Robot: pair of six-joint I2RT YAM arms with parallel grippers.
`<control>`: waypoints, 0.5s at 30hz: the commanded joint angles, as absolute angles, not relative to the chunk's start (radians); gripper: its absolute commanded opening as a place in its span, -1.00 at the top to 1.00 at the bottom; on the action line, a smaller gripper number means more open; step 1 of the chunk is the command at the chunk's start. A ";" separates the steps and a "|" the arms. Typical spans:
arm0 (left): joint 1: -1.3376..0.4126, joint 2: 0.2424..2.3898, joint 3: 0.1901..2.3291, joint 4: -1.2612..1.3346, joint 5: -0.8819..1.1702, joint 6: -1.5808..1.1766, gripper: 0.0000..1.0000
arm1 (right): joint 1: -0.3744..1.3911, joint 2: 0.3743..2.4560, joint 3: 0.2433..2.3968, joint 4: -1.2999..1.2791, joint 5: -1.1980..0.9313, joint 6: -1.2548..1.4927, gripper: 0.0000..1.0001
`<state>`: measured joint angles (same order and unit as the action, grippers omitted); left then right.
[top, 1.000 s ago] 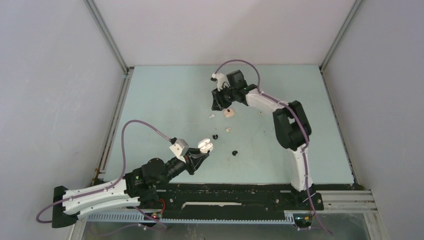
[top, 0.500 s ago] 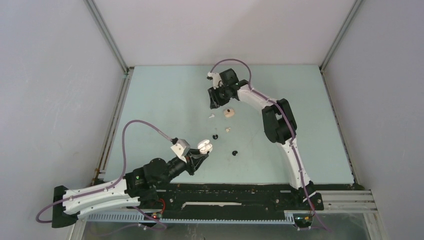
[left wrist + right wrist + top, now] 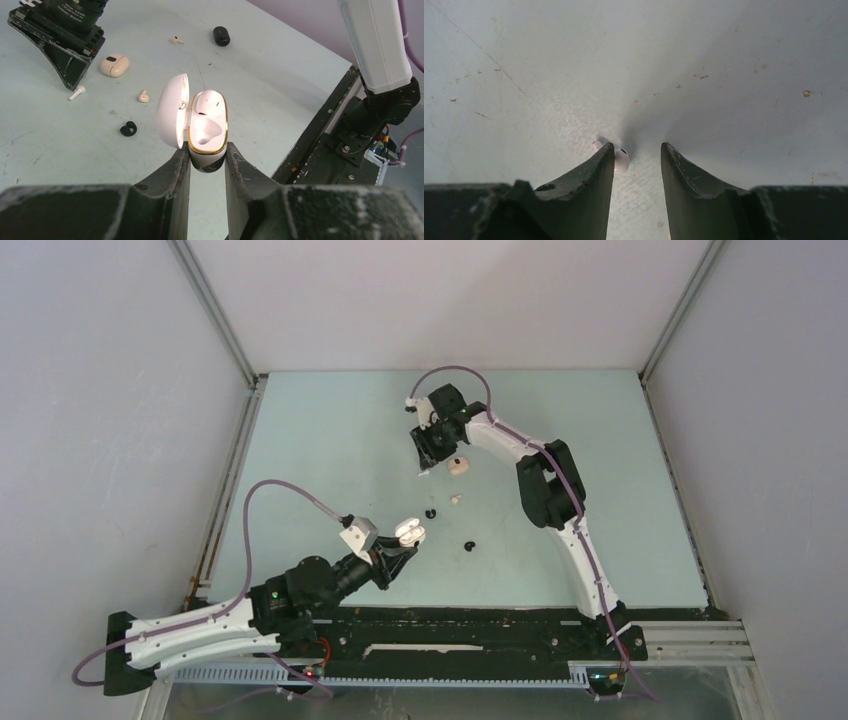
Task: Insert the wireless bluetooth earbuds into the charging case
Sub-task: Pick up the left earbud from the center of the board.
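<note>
Currently my left fingers [image 3: 181,172] are clamped on the base of the open charging case [image 3: 206,127], which is held above the bench [image 3: 280,75] with its lid swung aside. My right fingers [image 3: 600,167] are spread and down at the bench. The white earbud [image 3: 621,160] lies against one finger and is partly hidden by it, not centred in the gap. Closing from here, I'd expect that finger to flick the bud away, or to pinch it off-centre so it twists loose in transit.

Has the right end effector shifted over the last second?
Yes. Against the beige case, the right end effector moved down toward the bench, its tips now at the white earbud.
</note>
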<state>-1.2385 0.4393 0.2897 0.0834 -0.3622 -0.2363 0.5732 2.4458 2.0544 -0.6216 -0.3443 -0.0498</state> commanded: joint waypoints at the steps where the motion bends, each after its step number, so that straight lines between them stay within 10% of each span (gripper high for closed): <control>1: -1.235 0.422 0.318 0.114 -0.364 -0.249 1.00 | 0.591 2.460 2.051 -0.681 -0.317 -0.082 0.15; 15: -1.236 0.400 0.301 0.115 -0.355 -0.238 1.00 | 0.651 2.344 1.835 -0.645 -0.231 -0.138 0.14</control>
